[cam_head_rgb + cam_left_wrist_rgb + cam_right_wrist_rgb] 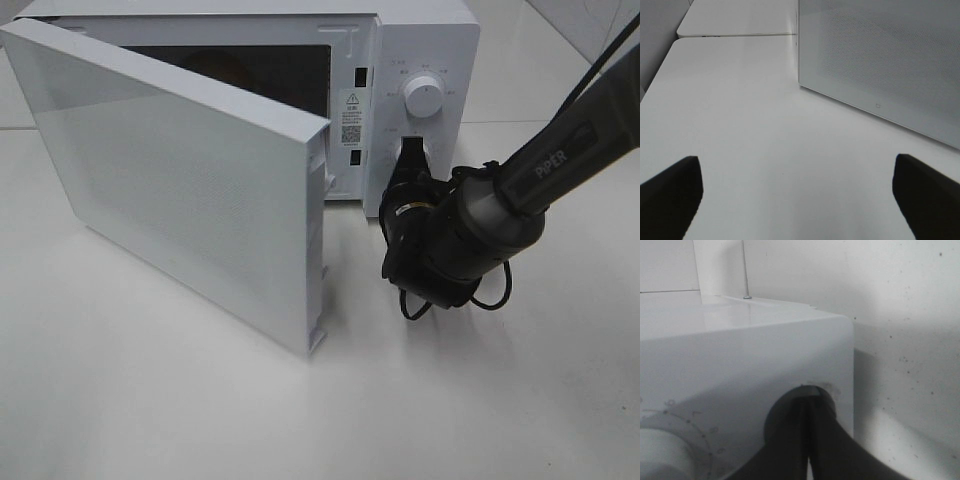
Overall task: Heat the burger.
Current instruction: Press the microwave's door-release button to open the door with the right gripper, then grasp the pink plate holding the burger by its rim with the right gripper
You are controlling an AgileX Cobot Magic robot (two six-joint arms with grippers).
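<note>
The white microwave (pixel 420 40) stands at the back with its door (pixel 180 170) only partly open, its free edge toward the front middle. Inside the dark cavity a golden-brown rounded shape, the burger (pixel 218 64), shows dimly above the door's top edge; the rest of it is hidden. My right gripper (pixel 411 153) is shut, its tips pressed against the control panel just below the round knob (pixel 422 97). In the right wrist view the shut fingers (pixel 809 410) meet at a round recess in the panel. My left gripper (pixel 797 200) hangs open over the bare table, facing the door (pixel 880 60), holding nothing.
The white table (pixel 150 400) spreads in front of the microwave. The open door juts far out over the table's left half. A second table (pixel 735 20) adjoins at the back, seen in the left wrist view. The right arm (pixel 560 160) reaches in from the right.
</note>
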